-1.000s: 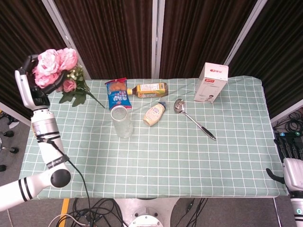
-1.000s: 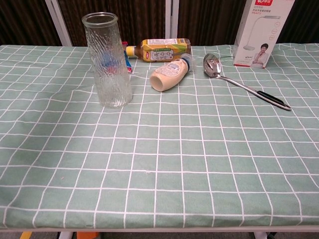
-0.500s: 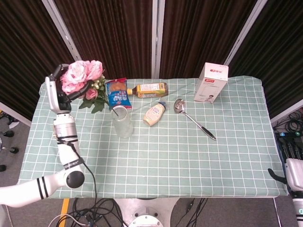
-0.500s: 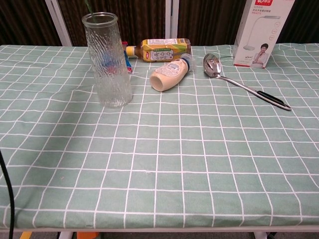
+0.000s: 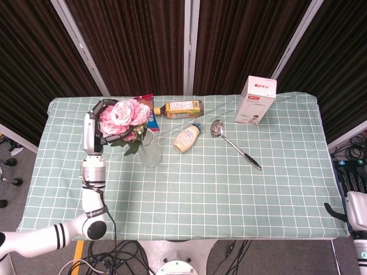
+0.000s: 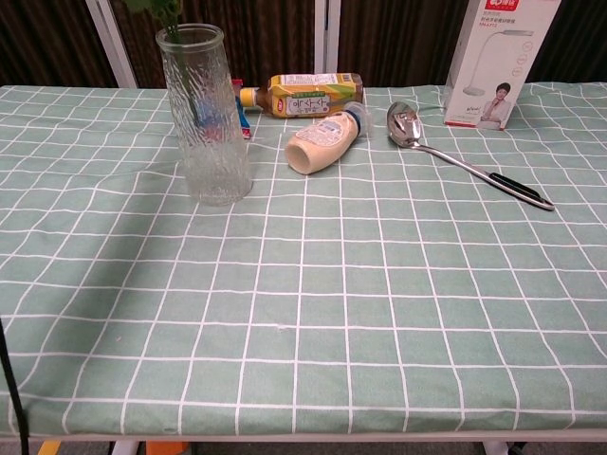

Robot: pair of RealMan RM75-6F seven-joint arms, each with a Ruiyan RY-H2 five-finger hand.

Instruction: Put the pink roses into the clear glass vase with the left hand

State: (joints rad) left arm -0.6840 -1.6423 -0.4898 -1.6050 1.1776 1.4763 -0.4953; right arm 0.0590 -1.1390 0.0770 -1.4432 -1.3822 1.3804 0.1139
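Observation:
My left hand [image 5: 102, 123] grips a bunch of pink roses [image 5: 124, 112] with green leaves, held just above and left of the clear glass vase [image 5: 148, 148]. The stem reaches down to the vase's mouth. In the chest view the ribbed vase [image 6: 206, 114] stands upright with a thin stem showing inside it and green leaves [image 6: 156, 9] at the top edge; the hand itself is out of that view. My right hand [image 5: 355, 211] shows only in part at the lower right edge of the head view, off the table.
Behind the vase lie a blue snack bag [image 5: 150, 117], a yellow-labelled bottle [image 5: 181, 109] and a cream squeeze bottle [image 5: 187, 138]. A metal ladle [image 5: 234, 143] lies at centre right, and a white box [image 5: 256, 100] stands at the back right. Green checked cloth [image 5: 229, 195] covers the table.
My left hand has carried the roses rightwards from the table's far left corner to just over the vase, and the stem has entered the vase's mouth.

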